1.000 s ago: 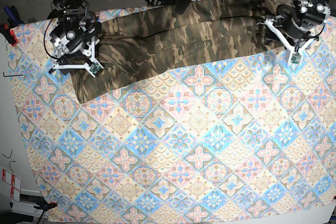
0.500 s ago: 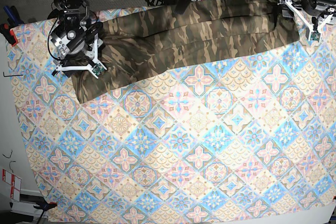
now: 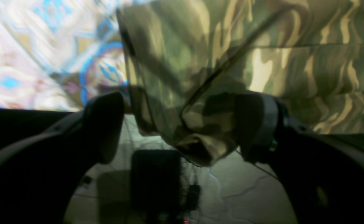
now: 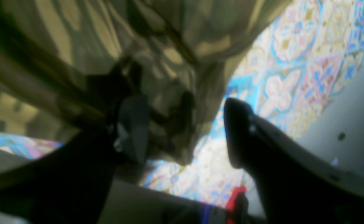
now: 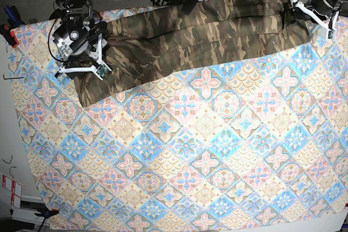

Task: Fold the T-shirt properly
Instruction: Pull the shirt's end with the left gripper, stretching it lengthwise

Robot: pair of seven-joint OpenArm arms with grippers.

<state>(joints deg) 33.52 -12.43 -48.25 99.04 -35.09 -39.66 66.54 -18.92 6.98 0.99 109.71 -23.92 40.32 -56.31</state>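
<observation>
**Shirt Bunched Along the Far Edge, Both Arms at Its Ends**

Tile-patterned cloth [image 5: 185, 150] in blue, pink and cream covers the whole table, and most of it lies bare. Along the far edge the T-shirt [image 5: 201, 31] is stretched out as a long, rumpled camouflage band, folded over itself in ridges rather than flat.

At one end the right gripper [image 5: 81, 68] sits over the shirt's corner; in its wrist view the jaws stand apart with a lump of fabric between them, one finger [image 4: 132, 127] touching it, so I can't tell whether it really grips. At the other end the left gripper [image 5: 312, 17] has its jaws spread wide, a fold of cloth hanging loose between them, not pinched.

It looks like an early stage, taking hold of both ends. Next, I'd guess, the left jaws must close on that corner.
</observation>
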